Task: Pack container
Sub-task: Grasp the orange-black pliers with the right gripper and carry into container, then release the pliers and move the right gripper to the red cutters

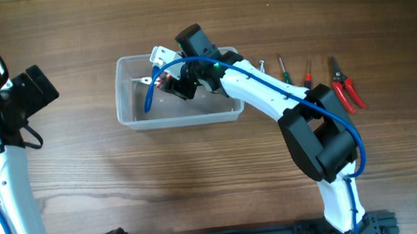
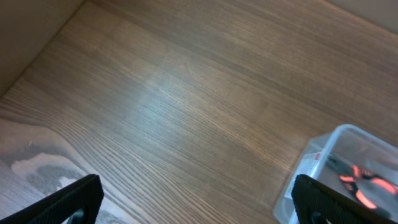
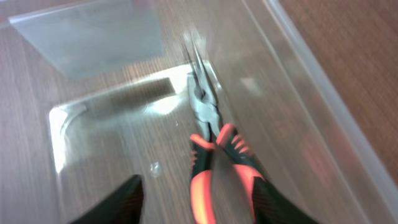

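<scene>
Wood table [image 1: 161,182]: one container [image 1: 163,122], one pliers [image 3: 208,124] inside; two screwdrivers [image 1: 282,66], one cutters [image 1: 346,93] outside. Left gripper [image 2: 196,186] spread; right gripper [image 3: 196,190] spread.

No legible text, labels, brands, numbers or signs in overhead or either wrist view, nothing readable on container [image 1: 180,118], pliers [image 3: 205,115] or bench [image 1: 162,189].

Your container [image 1: 178,120] is a clear plastic rectangular bin with rounded corners and a thick rim. It sits upright and open-topped on the table [image 1: 86,188], its long sides running left to right in the overhead view. You can see the wood grain through its floor. A pair of needle-nose pliers [image 3: 208,124] with orange-and-black handles lies inside on the floor, close to one long wall.
</scene>
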You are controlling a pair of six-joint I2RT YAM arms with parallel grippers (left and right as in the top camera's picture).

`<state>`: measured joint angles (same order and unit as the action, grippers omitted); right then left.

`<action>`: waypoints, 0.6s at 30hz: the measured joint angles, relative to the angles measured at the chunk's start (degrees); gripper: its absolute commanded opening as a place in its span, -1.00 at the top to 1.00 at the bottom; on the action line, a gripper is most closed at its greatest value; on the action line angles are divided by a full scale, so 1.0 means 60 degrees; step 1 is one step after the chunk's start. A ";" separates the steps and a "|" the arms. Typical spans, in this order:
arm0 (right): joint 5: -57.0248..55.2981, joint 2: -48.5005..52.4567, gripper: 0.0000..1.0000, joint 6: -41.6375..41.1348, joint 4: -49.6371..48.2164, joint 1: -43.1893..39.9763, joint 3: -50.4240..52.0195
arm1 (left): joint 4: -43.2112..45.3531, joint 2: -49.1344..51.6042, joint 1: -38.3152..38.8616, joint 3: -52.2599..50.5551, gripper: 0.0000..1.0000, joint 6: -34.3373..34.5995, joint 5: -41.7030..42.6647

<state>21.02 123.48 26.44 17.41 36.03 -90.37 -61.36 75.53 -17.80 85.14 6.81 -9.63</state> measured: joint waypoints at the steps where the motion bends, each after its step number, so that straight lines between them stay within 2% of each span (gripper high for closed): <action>1: -0.0007 -0.0025 -0.15 -0.0160 0.0047 -0.0004 0.0000 | -0.0004 0.0000 0.0000 0.0000 -1.00 0.0000 0.0000; 5: -0.0605 -0.0820 -0.16 -0.0506 0.0637 -0.0138 0.0000 | 0.0000 0.0000 0.0000 0.0000 -1.00 0.0000 0.0000; 7: -0.1530 -0.1872 -0.34 -0.0685 0.1082 -0.0401 0.0004 | 0.0000 0.0000 0.0000 0.0000 -0.99 0.0000 0.0000; 10: -0.3359 -0.4131 -0.47 -0.1220 0.1902 -0.1242 -0.0015 | 0.0000 0.0000 0.0000 0.0000 -0.99 0.0000 -0.0004; 14: -0.4605 -0.6674 -0.54 -0.2175 0.3690 -0.3468 -0.0193 | 0.0000 0.0004 0.0000 0.0000 -1.00 0.0000 0.0000; 15: -0.4874 -0.7140 -0.55 -0.2390 0.4459 -0.4550 -0.0270 | -0.0004 0.0000 0.0000 0.0000 -1.00 0.0000 0.0000; 18: -0.4291 -0.6991 -0.63 -0.2783 0.5912 -0.6211 0.0066 | -0.0004 0.0000 0.0000 0.0000 -1.00 0.0000 0.0000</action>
<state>-4.73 81.54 9.74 52.88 -1.23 -89.97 -61.39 75.53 -17.80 85.14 6.81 -9.63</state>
